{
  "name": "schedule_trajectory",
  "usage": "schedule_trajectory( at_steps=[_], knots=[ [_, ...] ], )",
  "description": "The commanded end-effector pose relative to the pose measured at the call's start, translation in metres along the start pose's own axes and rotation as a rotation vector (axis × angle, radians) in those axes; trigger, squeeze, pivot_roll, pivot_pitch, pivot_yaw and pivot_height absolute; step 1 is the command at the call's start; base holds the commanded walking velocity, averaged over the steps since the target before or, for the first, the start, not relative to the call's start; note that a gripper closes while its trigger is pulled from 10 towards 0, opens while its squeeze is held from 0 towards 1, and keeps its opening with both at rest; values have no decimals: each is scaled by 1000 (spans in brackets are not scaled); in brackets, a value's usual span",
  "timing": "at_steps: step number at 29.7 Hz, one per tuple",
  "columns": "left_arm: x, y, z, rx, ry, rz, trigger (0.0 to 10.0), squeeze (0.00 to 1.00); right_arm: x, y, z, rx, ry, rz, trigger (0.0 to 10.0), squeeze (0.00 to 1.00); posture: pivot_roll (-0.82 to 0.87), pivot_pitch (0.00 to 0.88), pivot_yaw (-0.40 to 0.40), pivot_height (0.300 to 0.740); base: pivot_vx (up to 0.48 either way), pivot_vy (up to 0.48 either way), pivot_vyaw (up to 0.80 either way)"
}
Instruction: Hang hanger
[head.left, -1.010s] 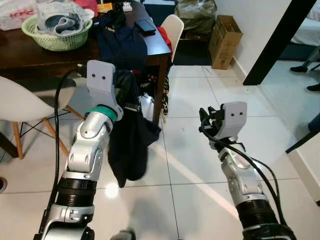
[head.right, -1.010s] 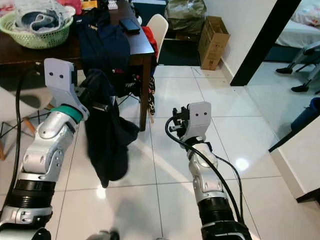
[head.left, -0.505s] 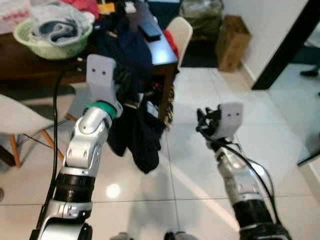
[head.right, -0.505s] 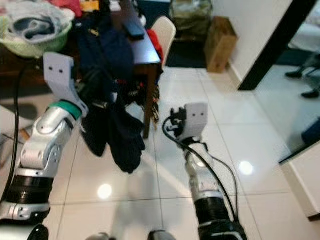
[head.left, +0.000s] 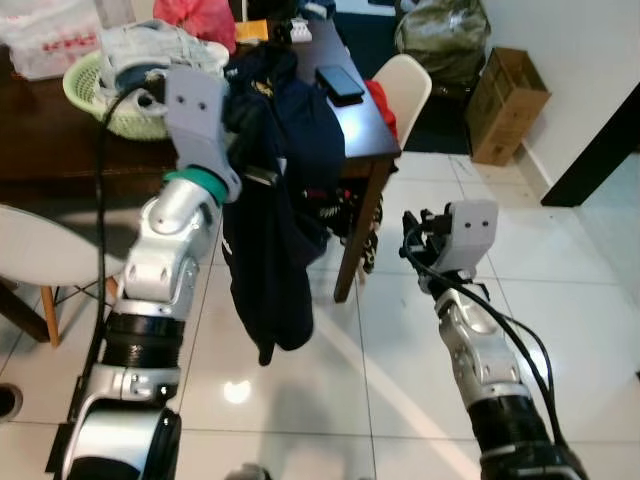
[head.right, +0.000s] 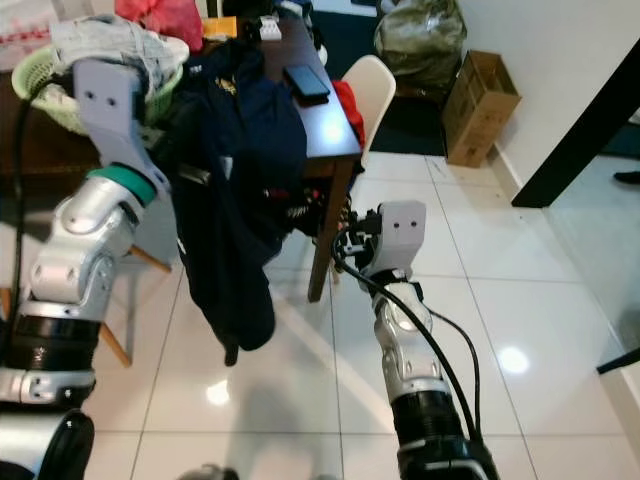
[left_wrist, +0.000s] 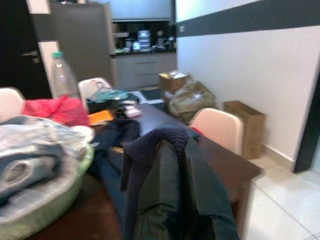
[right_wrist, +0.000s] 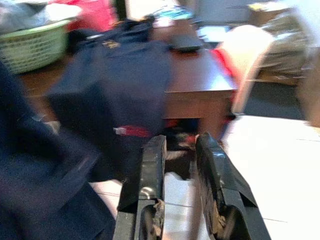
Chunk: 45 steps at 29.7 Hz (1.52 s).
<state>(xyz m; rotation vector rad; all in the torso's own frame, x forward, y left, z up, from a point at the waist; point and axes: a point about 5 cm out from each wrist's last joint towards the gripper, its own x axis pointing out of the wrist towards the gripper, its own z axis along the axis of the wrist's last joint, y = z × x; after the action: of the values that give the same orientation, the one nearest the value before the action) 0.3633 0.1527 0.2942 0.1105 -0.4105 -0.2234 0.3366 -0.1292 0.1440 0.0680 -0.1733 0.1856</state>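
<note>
— Why are we carrying the dark navy garment (head.left: 270, 250) up so high on our left side?

— Held high, its long folds clear the white floor tiles (head.left: 400, 350); the hem hangs low. Our left gripper (head.left: 240, 130) is raised near the dark wooden table (head.left: 350, 120), and the cloth drapes straight down from it. We cannot tell how its fingers stand, since the fabric covers them; we judge they are pinching the hanger, because nothing else holds the load up.

— And the hanger itself?

— We can't make it out as a separate thing. A small pale piece beside the wrist may be part of it, but the garment wraps whatever it hangs from. In the left wrist view the cloth (left_wrist: 175, 190) bunches right in front of the camera.

— What is our right gripper (right_wrist: 177, 200) doing?

— Nothing yet. It is held out low on the right over the tiles, carrying nothing, its two black fingers (right_wrist: 150, 175) close and parallel with a narrow slit between them. We think it is kept free to steady the load later.

— Where do we hang it?

— No rail shows. Ahead there is the table with a green laundry basket (head.left: 100, 90) at its far left, a phone (head.left: 340, 83), another navy garment (head.right: 250, 110) draped over its near edge, and a white chair (head.left: 405, 90) beyond.
</note>
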Motion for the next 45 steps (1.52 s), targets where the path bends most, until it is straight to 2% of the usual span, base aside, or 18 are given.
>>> schedule_trajectory(
  at_steps=[1, 5, 7, 8, 9, 11, 12, 13, 16, 25, 30, 34, 35, 36, 41, 45],
  knots=[
    [9, -2, 18, 7, -75, -26, 10000, 0, -4, -12, -3, -7, 15, -35, 10000, 0, 43, 28, 1, 740, 428, 0, 0],
    [22, 12, 38, 55, -122, -30, 10000, 0, -4, -12, -3, -6, 13, -38, 10000, 0, 46, 29, 3, 740, 430, 0, 0],
    [22, 12, 38, 55, -122, -30, 10000, 0, -4, -12, -3, -6, 13, -38, 10000, 0, 46, 29, 3, 740, 428, 0, 0],
    [28, 14, 44, 77, -135, -41, 10000, 0, -4, -12, -3, -6, 11, -39, 10000, 0, 47, 29, 3, 740, 431, 0, 0],
    [34, 12, 50, 81, -150, -61, 10000, 0, -4, -12, -3, -4, 11, -39, 10000, 0, 50, 30, 2, 740, 431, 0, 0],
    [34, 12, 50, 81, -150, -61, 10000, 0, -4, -12, -3, -4, 11, -39, 10000, 0, 50, 30, 2, 740, 431, 0, 0],
    [39, 5, 54, 80, -164, -96, 10000, 0, -4, -12, -4, 0, 15, -39, 10000, 0, 49, 31, 4, 740, 428, 0, 0],
    [39, 5, 54, 80, -164, -96, 10000, 0, -4, -12, -4, 0, 15, -39, 10000, 0, 49, 31, 4, 740, 428, 0, 0],
    [47, -20, 56, 65, -180, -193, 10000, 0, -5, -10, -6, 7, 22, -42, 10000, 0, 44, 29, 8, 740, 431, 0, -533],
    [52, -26, 56, 73, -186, -234, 10000, 0, -6, -12, -7, 7, 32, -49, 10000, 0, 47, 28, 3, 740, 431, 0, -800],
    [55, -23, 59, 84, -200, -236, 10000, 0, -5, -11, -7, 4, 32, -46, 10000, 0, 51, 22, 0, 740, 432, 0, 0],
    [56, -10, 68, 106, -225, -200, 10000, 0, -5, -10, -7, 6, 29, -43, 10000, 0, 54, 18, -2, 740, 431, 0, 0],
    [56, -3, 72, 122, -232, -181, 10000, 0, -4, -10, -7, 6, 28, -41, 10000, 0, 59, 14, -7, 740, 431, 0, 0],
    [56, -3, 72, 122, -232, -181, 10000, 0, -4, -10, -7, 6, 28, -41, 10000, 0, 59, 14, -7, 740, 431, 0, 0],
    [57, 38, 93, 220, -254, -88, 10000, 0, -4, -9, -7, 8, 24, -34, 10000, 0, 65, 10, -11, 740, 431, 0, 0],
    [56, 50, 103, 239, -271, -59, 10000, 0, -4, -9, -7, 8, 23, -33, 10000, 0, 67, 10, -12, 740, 431, 0, 0]
  ],
)
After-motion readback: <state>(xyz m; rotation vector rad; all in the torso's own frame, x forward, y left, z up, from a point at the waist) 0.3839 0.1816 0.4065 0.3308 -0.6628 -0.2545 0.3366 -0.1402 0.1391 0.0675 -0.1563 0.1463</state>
